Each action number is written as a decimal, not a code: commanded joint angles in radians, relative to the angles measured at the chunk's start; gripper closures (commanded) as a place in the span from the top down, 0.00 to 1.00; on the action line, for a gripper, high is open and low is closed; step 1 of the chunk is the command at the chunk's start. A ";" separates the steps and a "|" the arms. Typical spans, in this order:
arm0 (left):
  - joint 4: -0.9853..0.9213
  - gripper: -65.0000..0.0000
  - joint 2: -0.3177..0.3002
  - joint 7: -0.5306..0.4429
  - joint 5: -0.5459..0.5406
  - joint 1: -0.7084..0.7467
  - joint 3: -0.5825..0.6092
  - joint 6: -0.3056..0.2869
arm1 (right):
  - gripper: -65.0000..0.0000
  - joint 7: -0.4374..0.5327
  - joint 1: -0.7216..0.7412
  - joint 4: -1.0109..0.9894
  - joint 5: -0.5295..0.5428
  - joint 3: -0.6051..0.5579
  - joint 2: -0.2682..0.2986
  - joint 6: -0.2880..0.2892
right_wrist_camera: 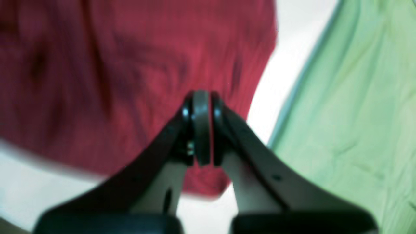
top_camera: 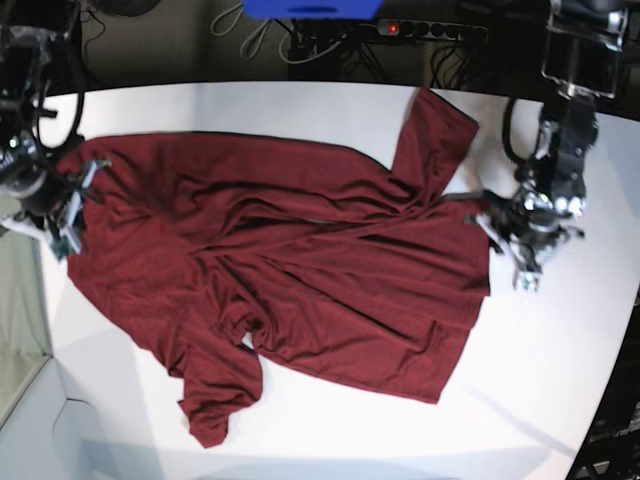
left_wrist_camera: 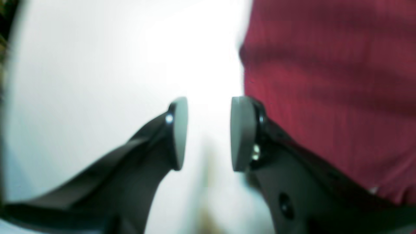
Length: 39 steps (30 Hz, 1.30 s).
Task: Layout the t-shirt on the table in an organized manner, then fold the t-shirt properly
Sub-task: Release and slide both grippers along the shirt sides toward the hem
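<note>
The dark red t-shirt (top_camera: 290, 260) lies spread but wrinkled across the white table (top_camera: 560, 340), one sleeve pointing to the far right (top_camera: 435, 125) and another to the near left (top_camera: 215, 400). My left gripper (top_camera: 506, 257) hovers at the shirt's right edge. In the left wrist view it (left_wrist_camera: 209, 133) stands open over bare table, with the t-shirt (left_wrist_camera: 325, 91) just beside its right finger and nothing between the pads. My right gripper (top_camera: 68, 215) is at the shirt's left edge. In the right wrist view it (right_wrist_camera: 201, 130) is shut above the t-shirt (right_wrist_camera: 113, 74); no cloth shows between its pads.
The table's curved edge runs along the near right (top_camera: 600, 420). Beyond the left edge lies a green surface (right_wrist_camera: 351, 113). Cables and a power strip (top_camera: 420, 30) lie behind the table.
</note>
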 commanded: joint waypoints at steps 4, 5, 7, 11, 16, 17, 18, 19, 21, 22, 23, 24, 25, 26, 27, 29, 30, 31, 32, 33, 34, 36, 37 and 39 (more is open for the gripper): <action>-0.079 0.33 0.019 -0.075 0.006 -0.014 -0.007 0.007 | 0.00 0.006 0.139 -0.080 -0.004 -0.027 -0.018 -0.004; -0.097 0.33 0.021 -0.085 0.006 -0.014 -0.002 0.007 | 0.00 0.006 0.173 -0.113 -0.004 -0.042 -0.020 -0.004; -0.134 0.33 0.019 -0.099 0.006 -0.017 0.034 0.007 | 0.00 0.006 0.237 -0.189 -0.004 -0.059 -0.026 -0.004; -0.188 0.33 0.012 -0.107 0.007 -0.023 0.079 0.007 | 0.00 0.013 0.348 -0.356 -0.004 -0.104 -0.028 -0.004; -0.220 0.33 -0.025 -0.107 0.007 -0.018 0.077 0.007 | 0.00 0.016 0.458 -0.566 -0.004 -0.156 -0.028 -0.004; -0.222 0.33 -0.034 -0.107 0.007 -0.015 0.077 0.007 | 0.00 0.017 0.477 -0.606 -0.004 -0.165 -0.028 -0.004; -0.222 0.33 -0.042 -0.107 0.007 -0.012 0.077 0.007 | 0.00 0.022 0.494 -0.641 -0.004 -0.174 -0.028 -0.004; -0.220 0.33 -0.051 -0.107 0.007 -0.004 0.076 0.007 | 0.00 0.034 0.503 -0.667 -0.004 -0.180 -0.029 -0.004; -0.218 0.33 -0.079 -0.107 0.006 0.020 0.076 0.007 | 0.00 0.077 0.514 -0.726 -0.004 -0.188 -0.045 -0.004; -0.218 0.33 -0.088 -0.107 0.006 0.025 0.076 0.007 | 0.00 0.100 0.514 -0.746 -0.004 -0.188 -0.049 -0.004; -0.218 0.33 -0.094 -0.107 0.006 0.029 0.076 0.007 | 0.00 0.125 0.514 -0.767 -0.004 -0.190 -0.054 -0.004; -0.217 0.33 -0.094 -0.107 0.006 0.034 0.074 0.007 | 0.00 0.148 0.514 -0.787 -0.004 -0.199 -0.055 -0.004; -0.214 0.33 -0.096 -0.105 0.006 0.042 0.074 0.007 | 0.00 0.163 0.514 -0.802 -0.004 -0.211 -0.055 -0.004; -0.212 0.33 -0.107 -0.105 0.004 0.052 0.073 0.007 | 0.00 0.180 0.514 -0.819 -0.004 -0.225 -0.055 -0.004; -0.212 0.33 -0.117 -0.105 0.000 0.062 0.073 0.007 | 0.00 0.194 0.515 -0.838 -0.004 -0.236 -0.055 -0.004; -0.211 0.33 -0.123 -0.105 -0.002 0.075 0.073 0.007 | 0.00 0.226 0.521 -0.871 -0.004 -0.242 -0.058 -0.004; -0.208 0.33 -0.125 -0.104 -0.002 0.080 0.073 0.007 | 0.00 0.246 0.533 -0.891 -0.005 -0.243 -0.068 -0.004; -0.197 0.33 -0.125 -0.101 -0.002 0.086 0.073 0.007 | 0.00 0.263 0.544 -0.914 -0.005 -0.245 -0.071 -0.004; -0.183 0.33 -0.127 -0.098 -0.002 0.092 0.073 0.007 | 0.00 0.277 0.552 -0.936 -0.005 -0.245 -0.071 -0.004; -0.168 0.33 -0.130 -0.096 -0.002 0.102 0.065 0.007 | 0.00 0.292 0.564 -0.957 -0.005 -0.245 -0.071 -0.004; -0.148 0.33 -0.137 -0.096 -0.003 0.118 0.042 0.007 | 0.00 0.309 0.578 -0.985 -0.005 -0.245 -0.071 -0.004; -0.099 0.33 -0.134 -0.094 -0.003 0.148 -0.019 0.007 | 0.00 0.339 0.606 -1.034 -0.005 -0.245 -0.069 -0.004; -0.059 0.33 -0.134 -0.094 -0.003 0.160 -0.056 0.007 | 0.00 0.361 0.618 -1.054 -0.005 -0.245 -0.069 -0.004; 0.010 0.33 -0.134 -0.093 -0.003 0.180 -0.107 0.007 | 0.00 0.396 0.633 -1.077 -0.005 -0.245 -0.066 -0.034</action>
